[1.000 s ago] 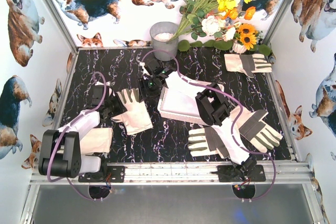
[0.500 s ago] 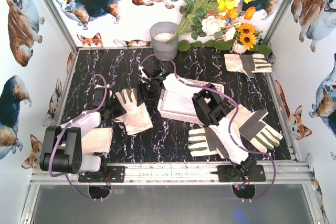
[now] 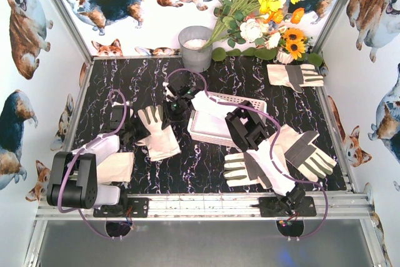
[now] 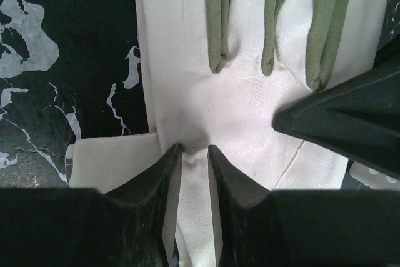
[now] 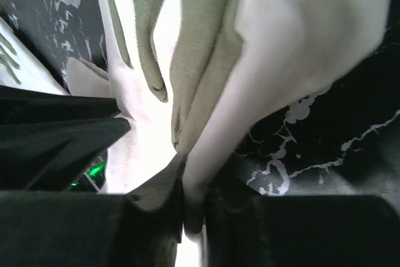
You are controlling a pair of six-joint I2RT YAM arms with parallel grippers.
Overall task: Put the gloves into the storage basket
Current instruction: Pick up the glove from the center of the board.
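Note:
My left gripper is shut on the lower palm of a cream glove that lies flat on the black marble table, fingers pointing away. My right gripper is shut on the edge of the same glove, near its fingers, to the left of the white slotted storage basket. The two grippers are close together. More gloves lie at the back right, the front right and the front middle.
A grey metal bucket and a bunch of flowers stand at the back. Another cream piece of fabric lies under my left arm. The right arm's elbow hangs over the basket's near edge. Walls enclose the table.
The right arm's elbow has shifted a little to the left, and its gripper has edged nearer the left gripper. The left gripper has barely moved.

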